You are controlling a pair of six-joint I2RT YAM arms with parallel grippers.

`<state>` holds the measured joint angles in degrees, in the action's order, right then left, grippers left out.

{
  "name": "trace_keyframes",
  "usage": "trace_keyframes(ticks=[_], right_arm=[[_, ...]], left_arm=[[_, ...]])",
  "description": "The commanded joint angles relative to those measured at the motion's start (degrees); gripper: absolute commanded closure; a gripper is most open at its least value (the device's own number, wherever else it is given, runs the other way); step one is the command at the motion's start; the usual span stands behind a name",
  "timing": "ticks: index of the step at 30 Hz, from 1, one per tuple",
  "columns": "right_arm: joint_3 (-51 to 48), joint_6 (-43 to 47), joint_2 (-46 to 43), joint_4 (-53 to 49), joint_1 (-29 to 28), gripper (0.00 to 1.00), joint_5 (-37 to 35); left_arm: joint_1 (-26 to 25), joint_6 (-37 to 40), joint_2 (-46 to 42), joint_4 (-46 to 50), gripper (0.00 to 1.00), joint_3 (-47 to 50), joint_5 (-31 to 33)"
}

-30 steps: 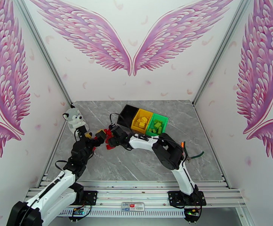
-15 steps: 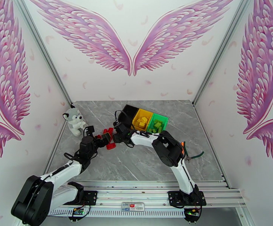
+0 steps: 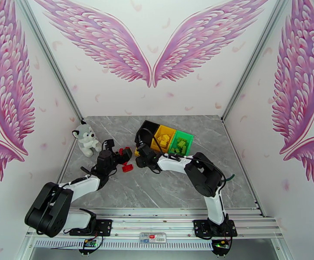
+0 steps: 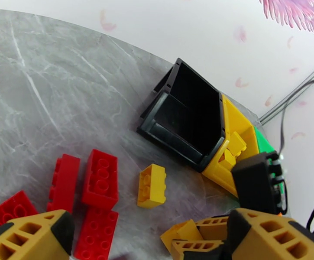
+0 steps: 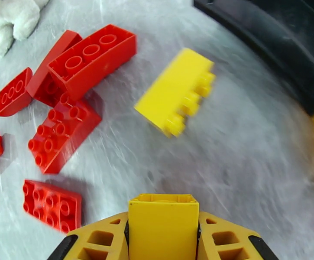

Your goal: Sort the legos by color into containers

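Several red legos [image 5: 89, 55] lie in a loose cluster on the grey table, seen from above as red bricks [image 3: 124, 151]. One yellow lego [image 5: 176, 96] lies on its side just in front of the black bin [image 4: 187, 113]. The black bin, the yellow bin [image 3: 163, 138] and the green bin [image 3: 180, 143] are joined in a row; the yellow and green ones hold bricks of their own colour. My right gripper [image 5: 163, 230] is shut on a yellow lego [image 5: 163, 219] above the table. Well above the red bricks, my left gripper [image 4: 150, 230] is open.
A grey-white plush toy [image 3: 85, 139] sits at the table's left edge, behind the left arm. Both grippers are close together by the red cluster; the right gripper's black body [image 4: 256, 183] shows right beside the left fingers [image 4: 260, 237].
The left arm has shifted a little to the right, near the red bricks. The right gripper has shifted right, towards the bins.
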<state>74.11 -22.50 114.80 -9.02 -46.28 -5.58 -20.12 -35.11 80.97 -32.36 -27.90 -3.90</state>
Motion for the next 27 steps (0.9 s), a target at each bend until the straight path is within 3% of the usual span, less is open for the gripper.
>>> trace_keyframes(ticks=[1, 9, 16, 23, 27], right_arm=[[-2.99, -2.4, -4.97, 2.24, 3.09, 0.69, -0.93], [-5.31, -4.39, -10.3, 2.35, 10.03, 0.68, -7.06], [5.05, -4.03, -5.75, -2.22, 14.61, 0.68, -12.36], [14.86, -3.23, -0.16, -7.34, 17.97, 0.57, -13.26], [18.66, -2.26, 1.56, -9.93, 18.6, 0.47, -13.66]], left_arm=[[-1.98, -0.11, 3.94, -3.27, 0.01, -4.25, -2.46], [-6.51, 0.66, 11.75, -4.13, 0.01, -11.34, -2.34], [-8.52, 1.35, 16.1, -4.0, 0.01, -17.05, -2.36], [-8.71, 0.83, 19.5, -5.94, 0.01, -20.53, -2.59], [-8.65, 0.34, 20.69, -6.75, 0.01, -21.47, -2.96]])
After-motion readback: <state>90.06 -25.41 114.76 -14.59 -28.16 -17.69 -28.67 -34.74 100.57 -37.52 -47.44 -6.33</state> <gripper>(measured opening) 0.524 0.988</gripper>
